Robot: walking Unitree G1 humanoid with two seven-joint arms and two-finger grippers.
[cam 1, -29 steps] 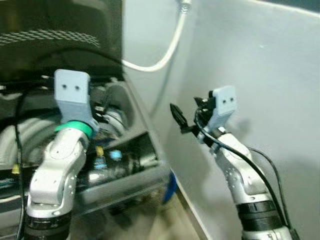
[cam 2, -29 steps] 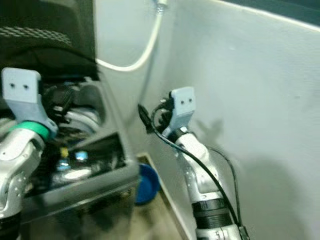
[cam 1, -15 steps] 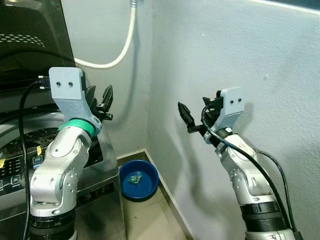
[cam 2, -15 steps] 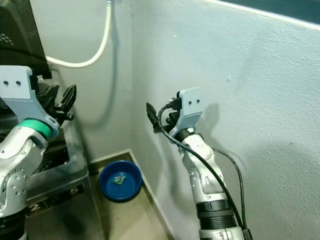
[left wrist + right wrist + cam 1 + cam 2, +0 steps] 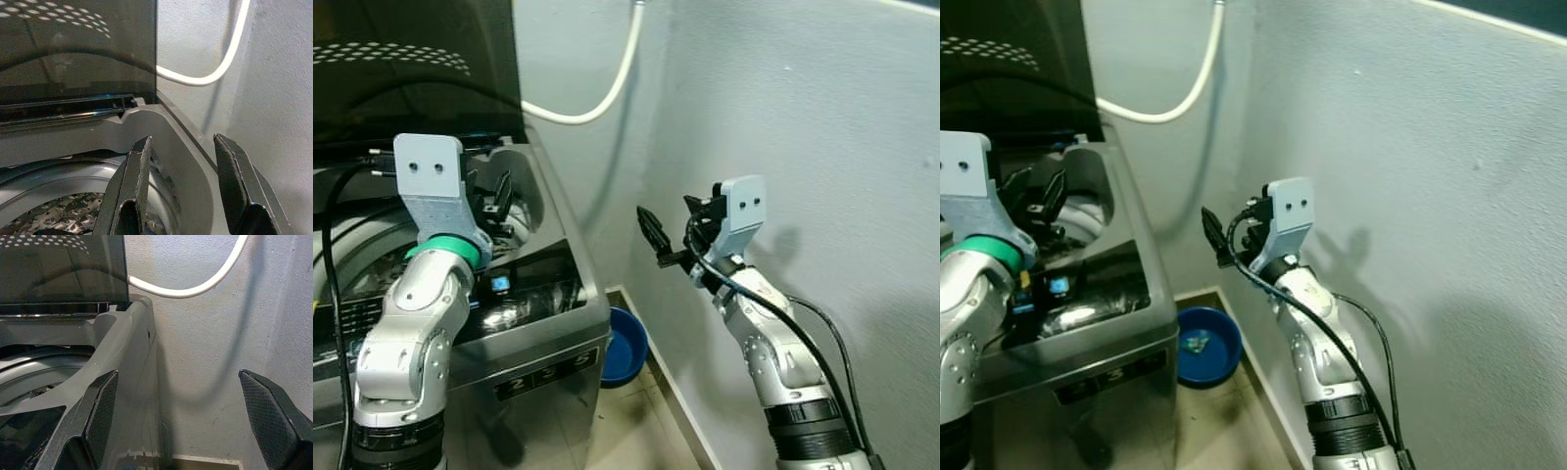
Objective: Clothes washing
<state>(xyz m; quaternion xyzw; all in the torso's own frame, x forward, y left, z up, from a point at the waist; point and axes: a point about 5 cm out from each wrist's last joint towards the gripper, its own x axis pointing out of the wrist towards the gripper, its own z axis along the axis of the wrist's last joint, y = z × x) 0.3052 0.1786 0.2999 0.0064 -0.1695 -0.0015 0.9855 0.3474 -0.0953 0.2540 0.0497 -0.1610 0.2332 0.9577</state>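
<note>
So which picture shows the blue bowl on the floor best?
The right eye view: the whole blue bowl sits in the corner beside the washing machine, with something small inside. The left eye view shows part of it, half hidden behind the machine. The wrist views look higher, at the machine's rim and wall.

Head stereo pair: 2 eyes look forward and down at the washing machine, wall corner and blue basin.
Left wrist: close above the drum, facing the raised lid.
Right wrist: beside the machine, facing the corner.
Shared: both wrist views catch the white hose.
</note>
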